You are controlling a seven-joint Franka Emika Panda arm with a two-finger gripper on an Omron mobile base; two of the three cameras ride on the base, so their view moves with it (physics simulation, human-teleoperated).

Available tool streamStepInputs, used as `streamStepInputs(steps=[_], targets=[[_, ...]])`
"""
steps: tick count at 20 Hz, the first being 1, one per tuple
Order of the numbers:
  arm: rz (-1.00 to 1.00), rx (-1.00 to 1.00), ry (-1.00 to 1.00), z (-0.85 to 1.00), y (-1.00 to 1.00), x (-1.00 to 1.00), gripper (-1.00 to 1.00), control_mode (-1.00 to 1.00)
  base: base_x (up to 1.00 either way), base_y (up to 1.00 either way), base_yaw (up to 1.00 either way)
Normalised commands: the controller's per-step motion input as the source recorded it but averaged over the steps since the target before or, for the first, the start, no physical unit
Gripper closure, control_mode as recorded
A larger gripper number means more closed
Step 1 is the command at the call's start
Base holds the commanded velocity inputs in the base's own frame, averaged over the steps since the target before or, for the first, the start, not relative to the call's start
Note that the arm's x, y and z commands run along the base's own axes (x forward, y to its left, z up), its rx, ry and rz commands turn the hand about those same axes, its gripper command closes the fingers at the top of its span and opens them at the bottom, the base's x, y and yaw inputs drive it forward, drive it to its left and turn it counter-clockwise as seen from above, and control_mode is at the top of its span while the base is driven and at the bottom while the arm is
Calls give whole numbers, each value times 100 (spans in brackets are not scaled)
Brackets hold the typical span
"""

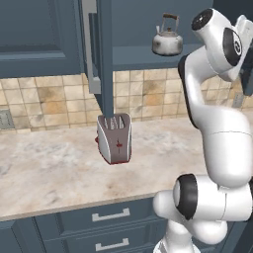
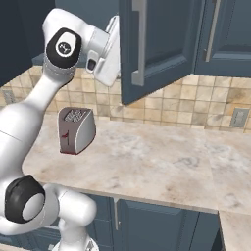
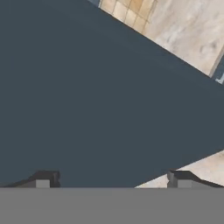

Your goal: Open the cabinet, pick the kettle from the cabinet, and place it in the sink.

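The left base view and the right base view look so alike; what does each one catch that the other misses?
Left base view: the kettle sitting on the open cabinet's shelf, and the blue drawers below the counter. Right base view: the front face of the open cabinet door and the hand at its edge. Both share the silver toaster, the marble counter and the swung-open cabinet door.

- The kettle (image 1: 167,42) stands inside the open cabinet (image 1: 143,20), on its shelf, above the bench (image 1: 59,168).
- The cabinet door (image 2: 159,44) swings out over the bench.
- The toaster (image 1: 114,138) sits on the bench, below the door's edge, before the tiled wall (image 1: 49,101).
- Drawers (image 1: 111,227) lie under the bench.
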Motion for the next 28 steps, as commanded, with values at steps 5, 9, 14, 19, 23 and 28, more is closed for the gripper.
streamStepInputs(steps=[5, 9, 14, 19, 23, 28], targets=[[-11, 0, 0, 0, -55, -36, -100, -100, 0, 0, 0], [-2, 0, 0, 0, -54, -29, -100, -100, 0, 0, 0], [0, 0, 0, 0, -49, -26, -100, -100, 0, 0, 0], [0, 0, 0, 0, -43, -19, -100, -100, 0, 0, 0], [1, 0, 5, -7, -13, -7, -100, -100, 0, 0, 0], [23, 0, 0, -2, 25, 0, -100, -100, 0, 0, 0]])
